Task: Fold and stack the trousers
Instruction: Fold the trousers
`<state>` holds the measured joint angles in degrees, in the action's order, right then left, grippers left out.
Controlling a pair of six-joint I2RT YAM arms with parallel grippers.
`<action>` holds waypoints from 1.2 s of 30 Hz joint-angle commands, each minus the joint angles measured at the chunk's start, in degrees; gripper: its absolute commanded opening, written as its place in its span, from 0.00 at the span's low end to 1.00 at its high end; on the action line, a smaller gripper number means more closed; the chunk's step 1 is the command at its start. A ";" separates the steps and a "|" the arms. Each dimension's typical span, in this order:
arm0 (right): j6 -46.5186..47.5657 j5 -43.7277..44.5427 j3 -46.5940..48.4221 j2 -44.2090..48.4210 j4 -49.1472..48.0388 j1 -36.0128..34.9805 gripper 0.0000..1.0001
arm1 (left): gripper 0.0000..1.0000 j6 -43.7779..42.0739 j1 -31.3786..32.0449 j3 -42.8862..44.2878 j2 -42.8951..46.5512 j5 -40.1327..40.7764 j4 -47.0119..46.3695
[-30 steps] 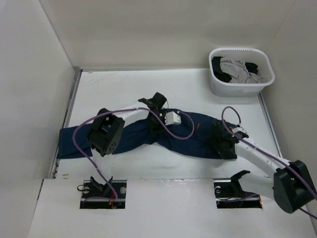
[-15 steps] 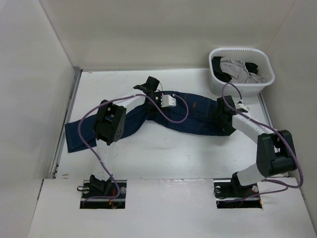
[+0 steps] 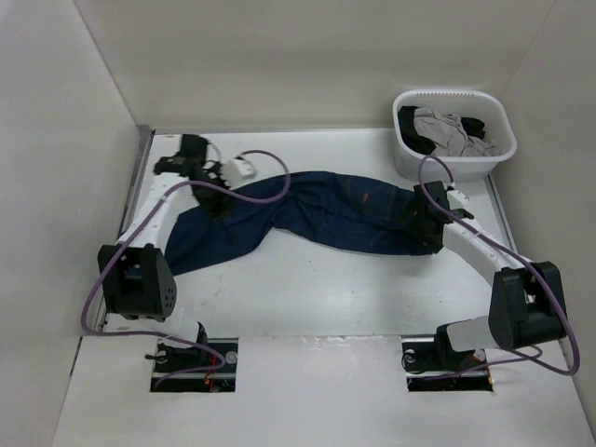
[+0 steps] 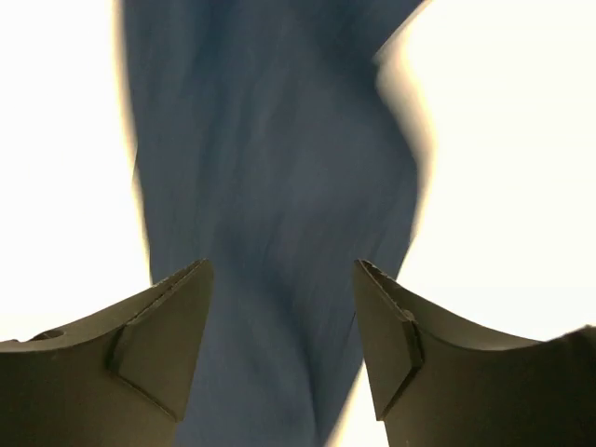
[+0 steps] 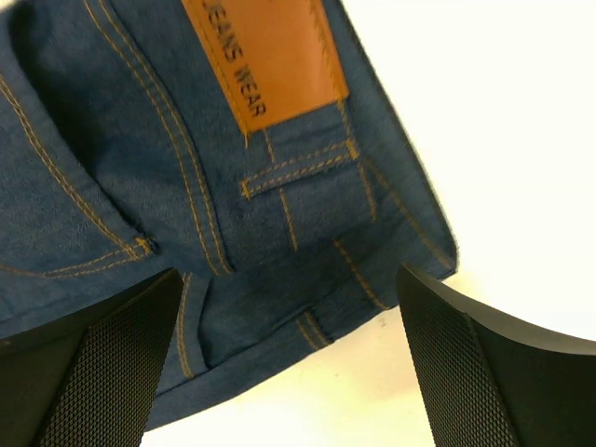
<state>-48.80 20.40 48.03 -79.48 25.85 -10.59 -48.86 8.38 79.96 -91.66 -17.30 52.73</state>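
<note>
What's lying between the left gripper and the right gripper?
The trousers fill that stretch, running from the left gripper to the right gripper; the top view shows it.

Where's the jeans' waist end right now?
In the top view, the waist end lies far right, under the right gripper, just on the near side of the white basket.

The left jaws stand apart over blurred trousers (image 4: 270, 158) that seem twisted lengthwise.
</note>
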 commanded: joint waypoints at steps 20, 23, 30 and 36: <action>-18.10 9.83 2.87 -6.30 10.90 0.51 1.00 | 0.61 2.02 -30.76 2.81 -25.40 25.03 -19.32; -15.55 9.74 0.32 -4.29 8.70 3.16 1.00 | 0.61 2.02 -28.74 7.13 -27.69 23.37 -21.52; -4.13 8.88 3.46 2.92 5.18 1.24 1.00 | 0.66 1.14 -25.65 8.37 -20.77 20.46 -21.09; -10.95 6.85 4.09 5.92 7.03 -1.67 1.00 | 0.66 -2.72 -28.90 4.42 -13.91 21.17 -14.78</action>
<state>-57.45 27.97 50.61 -74.87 32.95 -11.77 -48.82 -17.43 85.80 -113.16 4.27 34.81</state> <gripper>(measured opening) 0.999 0.660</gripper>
